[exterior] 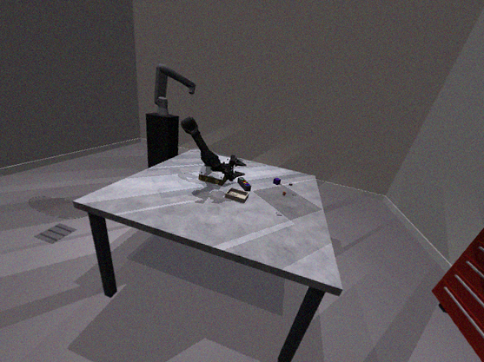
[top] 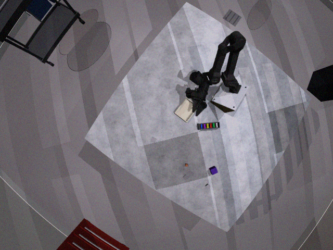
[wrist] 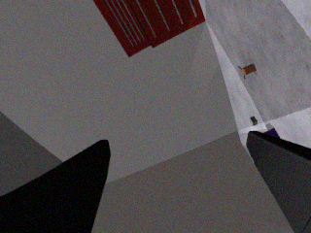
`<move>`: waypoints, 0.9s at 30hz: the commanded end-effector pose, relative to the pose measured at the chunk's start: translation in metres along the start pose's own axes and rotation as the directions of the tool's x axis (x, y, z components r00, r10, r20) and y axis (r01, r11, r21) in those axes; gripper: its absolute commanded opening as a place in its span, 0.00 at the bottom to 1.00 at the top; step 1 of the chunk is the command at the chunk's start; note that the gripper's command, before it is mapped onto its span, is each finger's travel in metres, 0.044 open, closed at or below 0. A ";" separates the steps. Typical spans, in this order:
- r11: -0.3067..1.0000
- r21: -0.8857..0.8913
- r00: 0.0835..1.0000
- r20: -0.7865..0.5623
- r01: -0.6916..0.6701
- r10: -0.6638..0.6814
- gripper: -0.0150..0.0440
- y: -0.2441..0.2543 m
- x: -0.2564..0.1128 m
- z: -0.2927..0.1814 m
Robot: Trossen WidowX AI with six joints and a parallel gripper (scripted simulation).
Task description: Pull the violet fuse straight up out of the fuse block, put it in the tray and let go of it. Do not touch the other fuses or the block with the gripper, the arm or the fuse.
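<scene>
The violet fuse [top: 204,125] sits in the dark fuse block [top: 198,126] [exterior: 246,188], in a row with several other coloured fuses. It is too small to pick out in the exterior view, and the wrist view shows neither fuse nor block. The shallow cream tray [top: 184,110] [exterior: 235,198] lies beside the block, and no fuse shows in it; the gripper hides part of it in the top view. My gripper [top: 195,113] [exterior: 244,169] [wrist: 180,143] is open with nothing between its fingers. It is raised above the table, near the tray and block, and points sideways.
A purple cube [top: 213,170] [exterior: 276,181] [wrist: 273,132], a small orange piece [top: 186,164] [exterior: 283,194] [wrist: 249,69] and a small dark piece [top: 206,184] [exterior: 290,184] [wrist: 254,119] lie beyond the block. The arm's pale base plate [top: 228,99] is close to the block.
</scene>
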State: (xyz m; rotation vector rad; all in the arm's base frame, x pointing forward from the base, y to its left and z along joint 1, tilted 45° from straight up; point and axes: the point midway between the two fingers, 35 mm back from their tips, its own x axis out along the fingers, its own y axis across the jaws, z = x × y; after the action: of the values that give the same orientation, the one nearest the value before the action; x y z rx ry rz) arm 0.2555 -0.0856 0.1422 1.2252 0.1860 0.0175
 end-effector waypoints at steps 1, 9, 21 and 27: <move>1.000 -0.003 1.000 0.000 0.009 -0.009 0.89 -0.001 0.002 0.001; 0.820 -0.329 0.853 -0.076 0.468 -0.517 0.53 -0.060 0.065 -0.011; -0.230 -0.970 0.044 0.227 -0.080 -0.973 0.38 -0.121 0.062 -0.062; -0.356 -0.839 -0.041 0.408 -0.412 -0.912 0.38 -0.111 0.064 -0.068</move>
State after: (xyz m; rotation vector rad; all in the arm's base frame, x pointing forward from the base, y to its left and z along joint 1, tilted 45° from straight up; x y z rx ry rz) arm 0.2995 -0.0650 0.0034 -0.3982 1.4810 -0.3147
